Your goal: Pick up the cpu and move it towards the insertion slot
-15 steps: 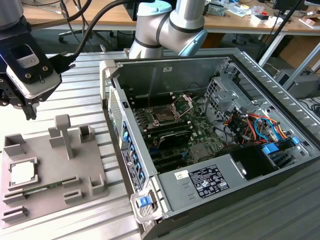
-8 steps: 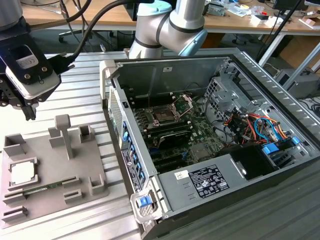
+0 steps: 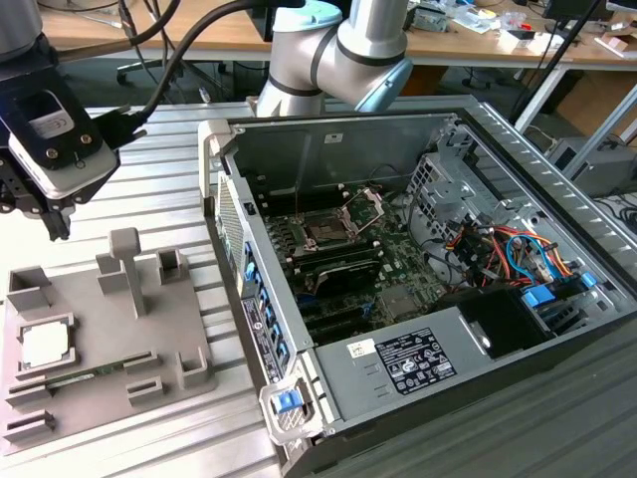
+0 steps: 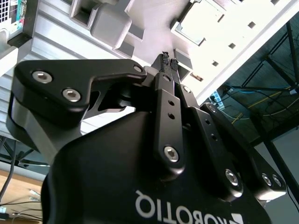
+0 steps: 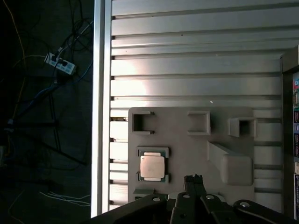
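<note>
Cpu (image 3: 47, 346) lies flat in a square recess of the tray (image 3: 149, 334), toward the tray edge on the exterior view's left, untouched. The tray sits on the bench (image 3: 174, 149) beside the open case (image 3: 328, 124). Inside the case the slot (image 3: 323, 232) is bare, with its plate (image 3: 364, 206) swung up. The gripper (image 3: 56, 225) hangs above the tray's far corner, well apart from the slot.

In the first wrist view, looking straight down, the fingertips sit off to one side of the chip rather than over it. A good pick, I judge, needs the fingers parted, centred on the chip, brought down square to two opposite edges, then lifted level so it clears the recess.

The second wrist view shows what the others leave doubtful: the fingertips (image 4: 164, 58) are pressed together with nothing between them. The slot appears in the exterior view, while the overhead wrist view gives the offset best.
</note>
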